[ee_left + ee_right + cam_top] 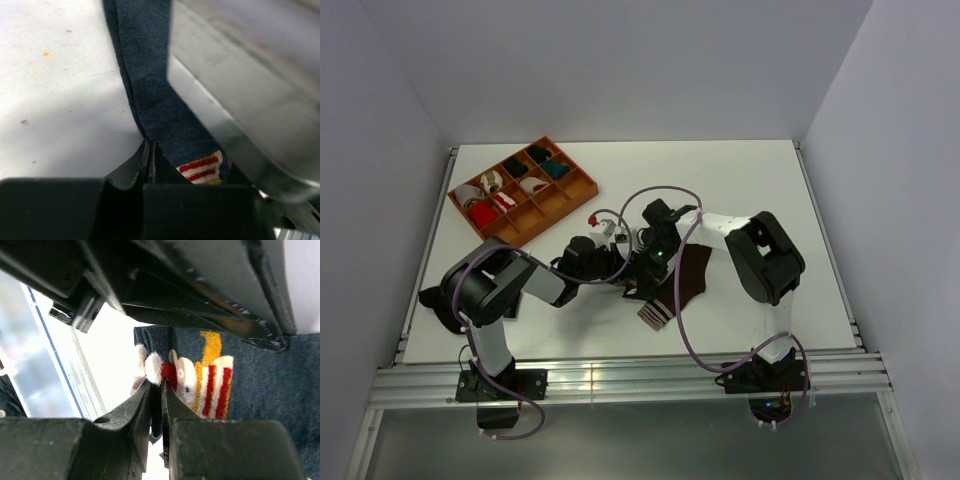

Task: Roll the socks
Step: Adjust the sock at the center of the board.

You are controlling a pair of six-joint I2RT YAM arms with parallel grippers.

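Pinching navy sock (150, 100): left fingers (129, 173), apparently right fingers (134, 411) too.

- Robot arms: two, one left arm (495, 285) and one right arm (765, 260).
- Grippers: two, the left gripper (150, 145) and the right gripper (156, 385), each with two fingers.
- Socks: one navy sock (150, 100).
- Tray: one orange tray (565, 200), divided into compartments.
- Bundles (556, 169) in the tray: eight can be made out.
- Purple cables (682, 335): two, one per arm.
- Table (740, 170): one, white.
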